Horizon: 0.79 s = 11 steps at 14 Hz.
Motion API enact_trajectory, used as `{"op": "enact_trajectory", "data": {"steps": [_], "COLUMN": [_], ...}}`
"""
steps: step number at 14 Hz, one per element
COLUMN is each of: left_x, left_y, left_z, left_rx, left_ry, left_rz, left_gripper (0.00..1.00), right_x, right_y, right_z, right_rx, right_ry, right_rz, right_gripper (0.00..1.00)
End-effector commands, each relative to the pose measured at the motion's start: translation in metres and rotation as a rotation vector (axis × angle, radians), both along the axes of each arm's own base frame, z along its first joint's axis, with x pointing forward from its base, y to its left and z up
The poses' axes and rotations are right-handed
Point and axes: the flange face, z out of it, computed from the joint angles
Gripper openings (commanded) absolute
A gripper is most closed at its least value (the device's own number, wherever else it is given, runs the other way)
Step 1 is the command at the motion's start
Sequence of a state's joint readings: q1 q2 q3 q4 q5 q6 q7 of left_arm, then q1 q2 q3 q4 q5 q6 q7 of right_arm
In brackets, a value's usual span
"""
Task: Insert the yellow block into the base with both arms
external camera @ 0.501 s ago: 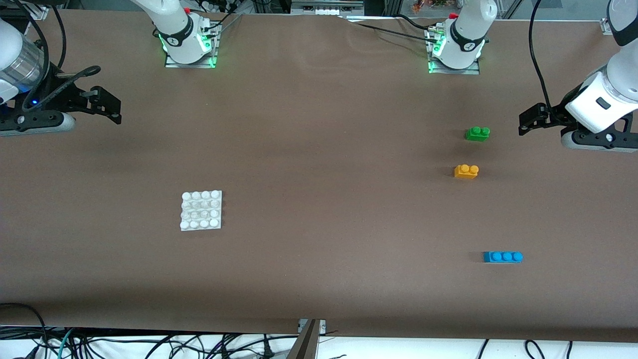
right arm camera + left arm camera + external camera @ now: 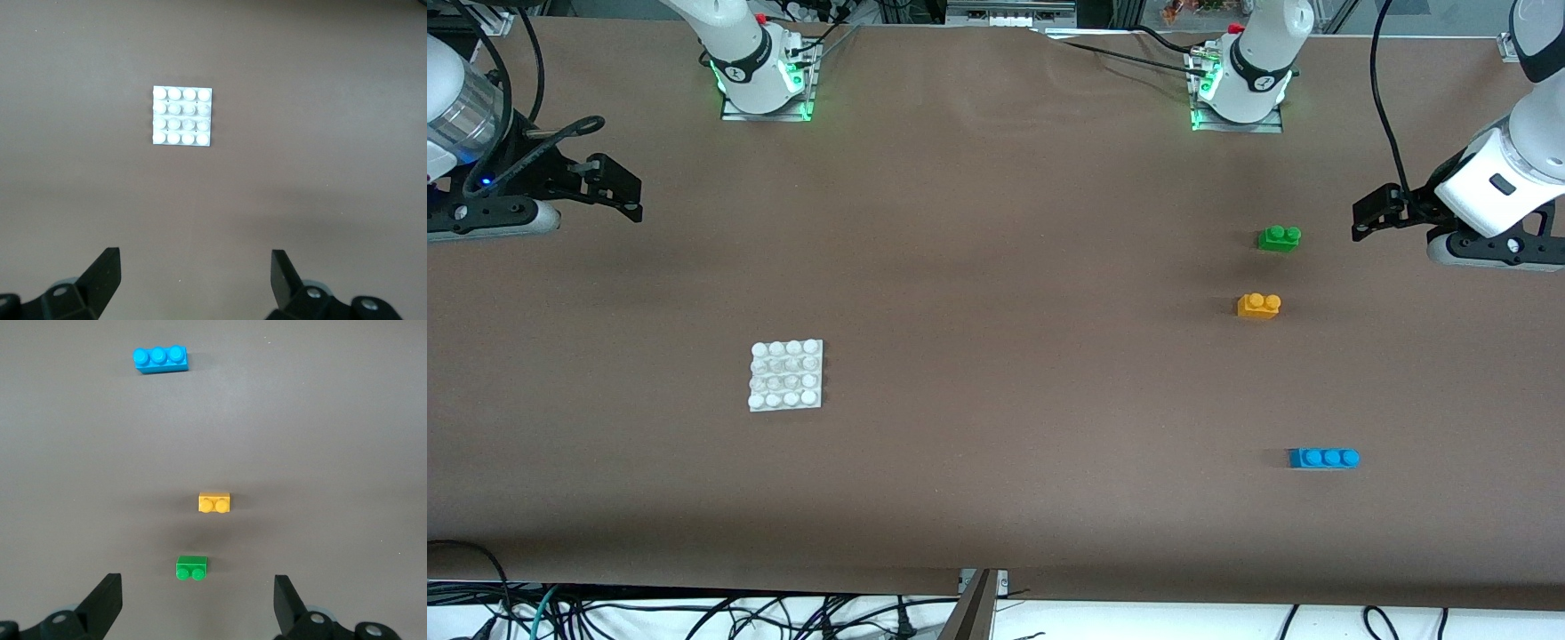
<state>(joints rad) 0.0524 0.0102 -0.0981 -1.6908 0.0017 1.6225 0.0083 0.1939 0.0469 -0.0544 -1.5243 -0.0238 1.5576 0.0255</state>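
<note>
The yellow block (image 2: 1258, 306) (image 2: 214, 502), with two studs, lies on the brown table toward the left arm's end. The white studded base (image 2: 785, 376) (image 2: 182, 116) lies toward the right arm's end, a little nearer to the front camera. My left gripper (image 2: 1371, 214) (image 2: 198, 595) hangs open and empty in the air at the left arm's end of the table, apart from the block. My right gripper (image 2: 617, 188) (image 2: 195, 270) hangs open and empty at the right arm's end, well away from the base.
A green two-stud brick (image 2: 1279, 237) (image 2: 191, 568) lies just farther from the front camera than the yellow block. A blue three-stud brick (image 2: 1324, 458) (image 2: 160, 358) lies nearer to the camera. Both arm bases (image 2: 765, 80) stand along the table's back edge.
Nothing has moved.
</note>
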Motion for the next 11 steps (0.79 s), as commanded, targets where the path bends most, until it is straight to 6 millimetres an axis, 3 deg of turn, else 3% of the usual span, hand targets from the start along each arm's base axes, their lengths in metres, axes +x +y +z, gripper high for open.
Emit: {"op": "enact_trajectory", "data": {"steps": [1,11], "left_x": [0.0028,0.0024], "left_y": [0.0,-0.0009], "left_z": [0.0052,0.006], "left_rx": [-0.019,-0.019], "left_ry": [0.01,0.008], "left_rz": [-0.009,-0.01], "left_gripper": [1.0,1.0], "right_x": [0.0024,0.0043], "right_y": [-0.0008,-0.0035], "right_z": [0.0073,0.0074], "right_rx": [0.02,0.019], "right_ry": [-0.013,-0.022], "right_rz": [-0.008,-0.003], "right_gripper": [0.99,0.99]}}
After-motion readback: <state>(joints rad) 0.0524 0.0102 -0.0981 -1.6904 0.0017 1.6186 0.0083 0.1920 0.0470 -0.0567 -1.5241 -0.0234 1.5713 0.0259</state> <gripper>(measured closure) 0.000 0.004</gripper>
